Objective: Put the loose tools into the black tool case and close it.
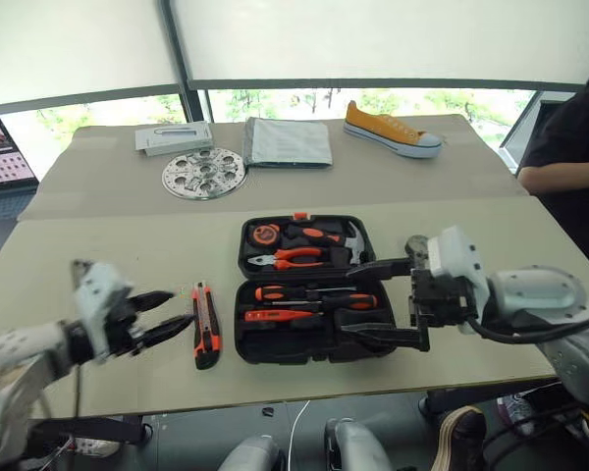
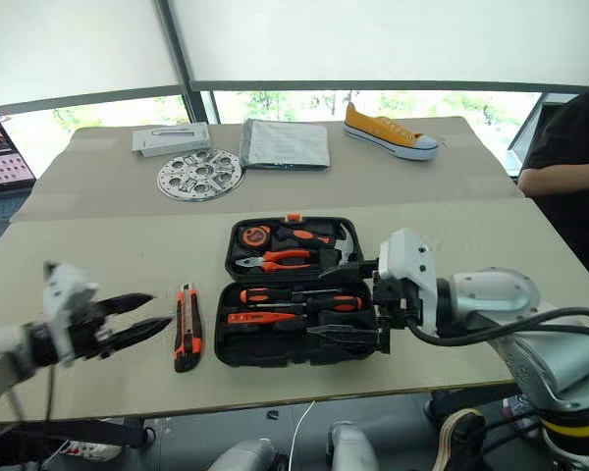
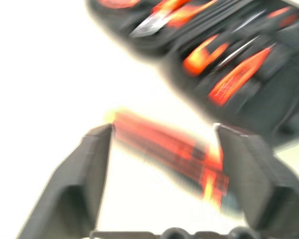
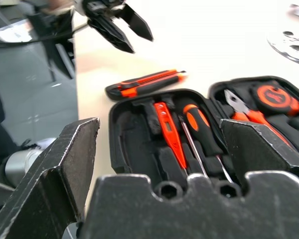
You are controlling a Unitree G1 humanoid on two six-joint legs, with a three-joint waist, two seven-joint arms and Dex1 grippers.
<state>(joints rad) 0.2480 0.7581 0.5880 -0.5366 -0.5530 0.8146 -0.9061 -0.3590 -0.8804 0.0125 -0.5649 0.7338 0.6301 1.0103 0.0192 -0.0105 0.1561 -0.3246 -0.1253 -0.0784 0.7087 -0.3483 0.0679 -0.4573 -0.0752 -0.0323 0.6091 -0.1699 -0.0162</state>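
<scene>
The black tool case (image 1: 243, 343) lies open at mid-table. Its far half holds a tape measure, pliers and a hammer. In its near half lie two black-orange screwdrivers (image 1: 319, 298) and a thin orange tester (image 1: 275, 316). An orange-black utility knife (image 1: 205, 326) lies loose on the table, just left of the case. My left gripper (image 1: 167, 316) hovers open and empty a little left of the knife, pointing toward it. My right gripper (image 1: 375, 301) stands wide open and empty over the case's right end, pointing left.
At the back of the table are a perforated metal disc (image 1: 204, 174), a white box (image 1: 174, 137), a grey folder (image 1: 288, 141) and a yellow sneaker (image 1: 391, 130). A laptop (image 1: 0, 157) sits far left. A person's arm (image 1: 560, 177) rests at the right edge.
</scene>
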